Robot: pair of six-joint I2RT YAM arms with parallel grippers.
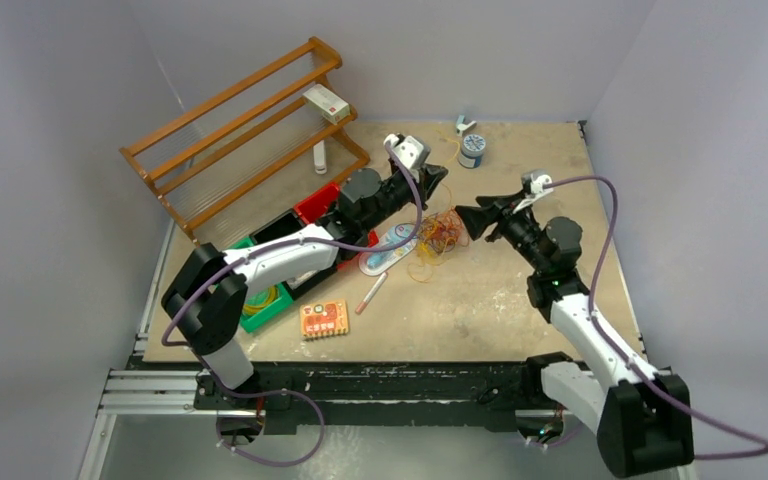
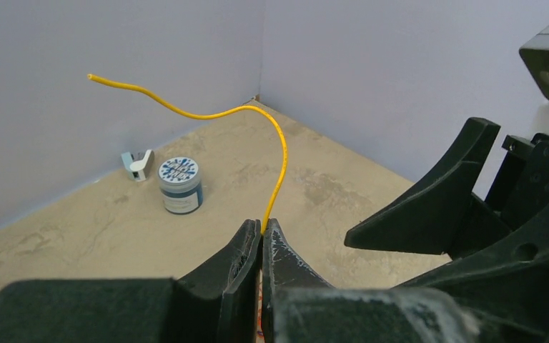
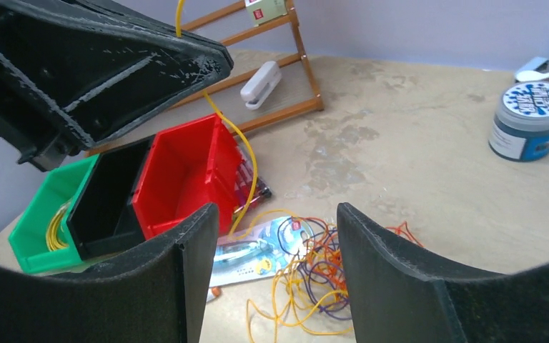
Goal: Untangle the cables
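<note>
Pale lilac walls (image 1: 60, 60); worn plywood tabletop (image 1: 520, 300); wooden rack (image 1: 240, 125).

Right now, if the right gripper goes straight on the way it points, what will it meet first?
Probably the yellow cable hanging from the left gripper, or that gripper itself: the tangle lies on the table, below the right gripper's path. Depth is uncertain.

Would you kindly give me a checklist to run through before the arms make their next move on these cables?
1. Grip: the left fingers are clamped on the yellow cable: ok.
2. Readiness: the right fingers are open for a grasp: ok.
3. Position: the right fingers hang above the tangle without touching it: ok.
4. Yellow cable free of the tangle: cannot tell; it runs down past the red bin toward the pile.
5. Clutter: the packet clear of the loops: not ok; loops touch its end.
</note>
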